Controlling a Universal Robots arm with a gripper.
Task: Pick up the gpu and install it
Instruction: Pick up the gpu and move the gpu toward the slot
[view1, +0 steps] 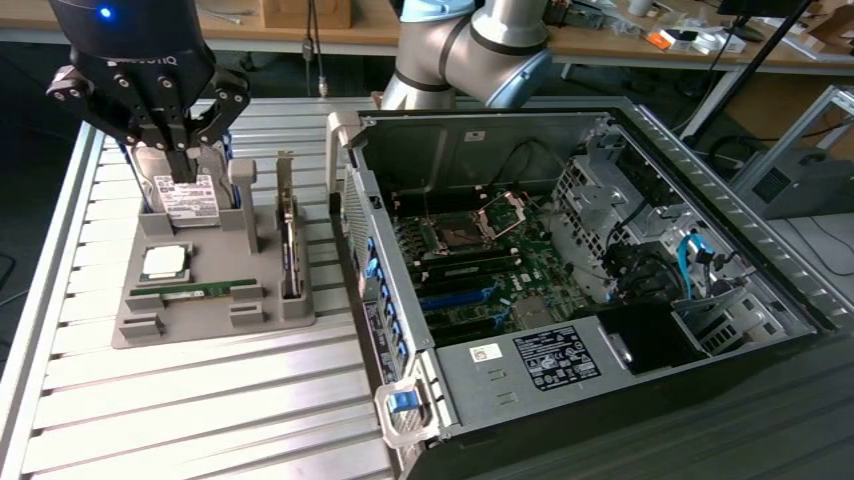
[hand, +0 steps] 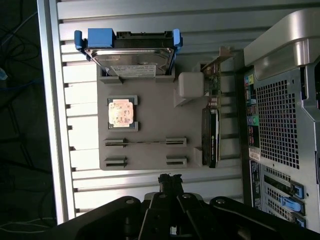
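One arm (view1: 470, 45) pointing down, gripper (view1: 171, 142) closed above tray (view1: 200, 318), gpu (view1: 290, 240) untouched.

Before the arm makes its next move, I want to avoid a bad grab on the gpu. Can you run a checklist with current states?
1. Nothing held: ok. The gripper is shut on nothing.
2. Jaws open for a grasp: not ok, they are shut.
3. The gpu stands on edge in the holder tray: ok.
4. Gripper lined up over the gpu: not ok. It hangs by the hard drive, to the exterior view's left of the gpu.
5. Computer case open: ok.
6. Free slot on the motherboard: cannot tell.
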